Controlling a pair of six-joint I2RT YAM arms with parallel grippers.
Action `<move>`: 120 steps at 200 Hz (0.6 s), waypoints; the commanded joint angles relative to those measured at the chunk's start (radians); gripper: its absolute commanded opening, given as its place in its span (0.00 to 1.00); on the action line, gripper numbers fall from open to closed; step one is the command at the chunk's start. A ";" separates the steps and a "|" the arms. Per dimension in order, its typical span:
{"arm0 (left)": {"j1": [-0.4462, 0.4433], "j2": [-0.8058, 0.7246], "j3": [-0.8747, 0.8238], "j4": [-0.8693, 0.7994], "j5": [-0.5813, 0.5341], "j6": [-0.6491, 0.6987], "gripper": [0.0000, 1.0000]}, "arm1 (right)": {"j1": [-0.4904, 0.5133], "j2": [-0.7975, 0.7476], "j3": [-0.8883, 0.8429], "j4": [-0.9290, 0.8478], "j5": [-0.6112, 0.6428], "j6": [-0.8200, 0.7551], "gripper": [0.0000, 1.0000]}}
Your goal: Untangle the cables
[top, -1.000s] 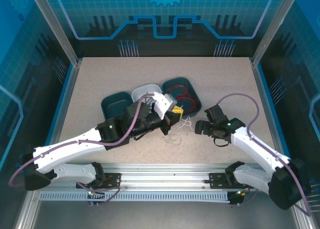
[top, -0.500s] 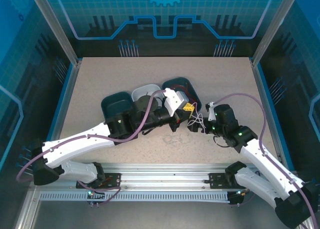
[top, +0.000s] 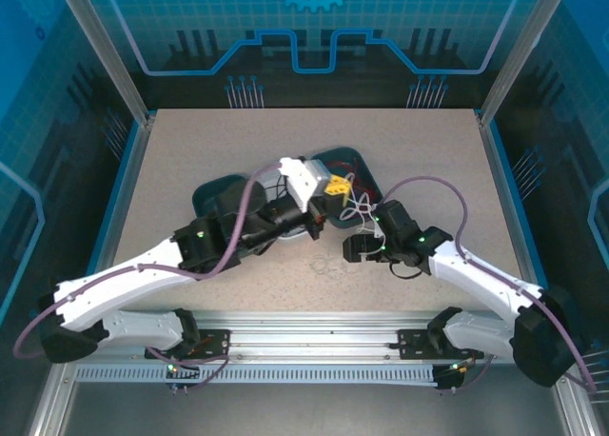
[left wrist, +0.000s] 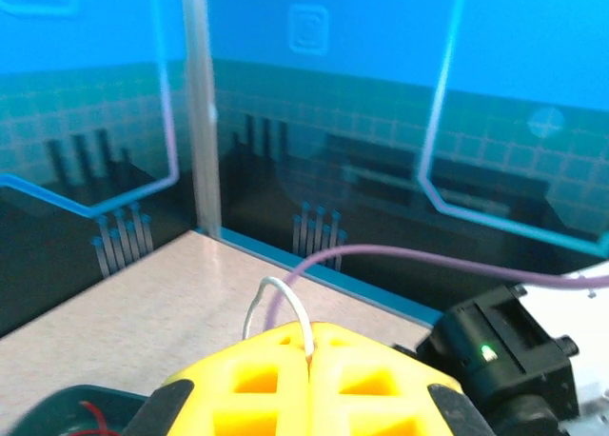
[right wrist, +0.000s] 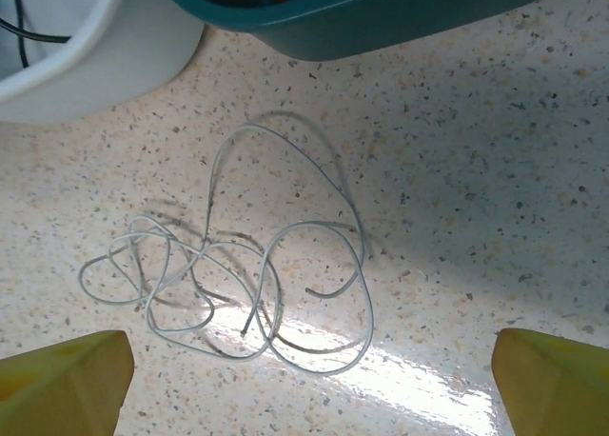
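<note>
My left gripper (top: 335, 185) is raised over the table's middle, its yellow fingers (left wrist: 257, 384) shut on a thin white cable (left wrist: 276, 298). That cable loops above the fingertips and dangles in curls (top: 356, 208) toward my right arm. My right gripper (top: 353, 249) hovers low over a loose tangle of pale grey cable (right wrist: 238, 284) lying on the speckled table (right wrist: 533, 198). This gripper (right wrist: 306, 377) is open, its yellow fingertips (right wrist: 67, 384) far apart with nothing between them. The same tangle (top: 331, 263) lies just left of the right gripper.
Three bins stand behind the grippers: a dark teal one (top: 219, 196), a white one (right wrist: 86, 46) partly under my left arm, and a teal one (top: 354, 166) holding red cables. A purple arm hose (left wrist: 428, 257) arches nearby. Glass walls enclose the table.
My left gripper has risen higher with the white cable. The right gripper has swung left and now sits over the tangle on the table.
</note>
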 commanded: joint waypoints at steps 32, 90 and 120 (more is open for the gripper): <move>0.089 -0.227 -0.087 -0.144 -0.375 -0.001 0.00 | 0.073 0.097 0.108 -0.103 0.154 0.016 0.89; 0.291 -0.374 -0.182 -0.348 -0.577 -0.105 0.00 | 0.062 0.109 0.153 -0.201 0.268 0.068 0.91; 0.372 -0.394 -0.192 -0.394 -0.606 -0.113 0.00 | 0.031 0.088 0.166 -0.278 0.329 0.117 0.94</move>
